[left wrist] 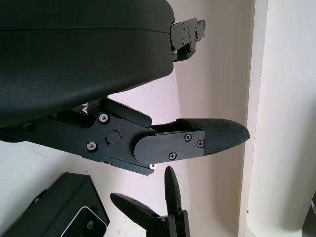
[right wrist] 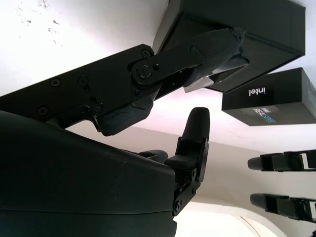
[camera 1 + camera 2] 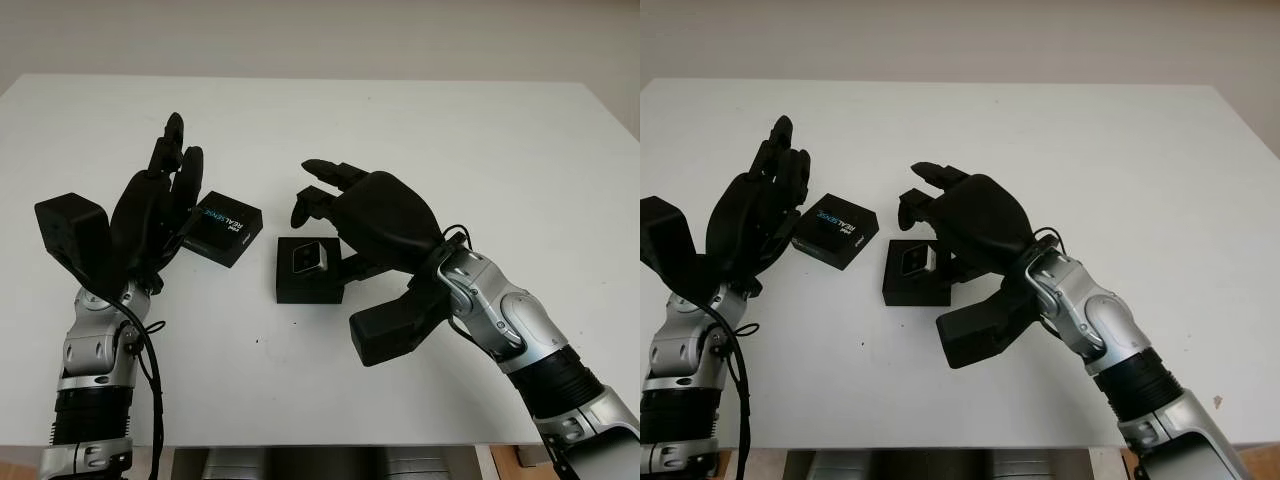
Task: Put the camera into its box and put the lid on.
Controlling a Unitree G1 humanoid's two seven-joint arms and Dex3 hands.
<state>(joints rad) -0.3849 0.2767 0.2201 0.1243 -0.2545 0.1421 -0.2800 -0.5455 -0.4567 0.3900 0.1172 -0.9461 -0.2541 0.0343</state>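
An open black box [image 3: 300,283] sits mid-table with the small silver camera [image 3: 309,258] lying inside it. Its black lid [image 3: 230,229], printed "intel REALSENSE", lies on the table just left of the box, apart from it. My right hand [image 3: 318,193] hovers over the box's far right side, open and holding nothing; in the right wrist view its thumb [image 2: 213,45] reaches in front of the box [image 2: 261,29], and I cannot tell whether they touch. My left hand [image 3: 176,160] is raised, open, close beside the lid's left edge, fingers pointing away from me.
The white table [image 3: 480,150] stretches bare to the back and right. Its front edge [image 3: 300,445] runs just below both forearms. In the left wrist view the box [image 1: 54,212] and the right hand's fingers [image 1: 148,212] appear beyond the left thumb [image 1: 197,140].
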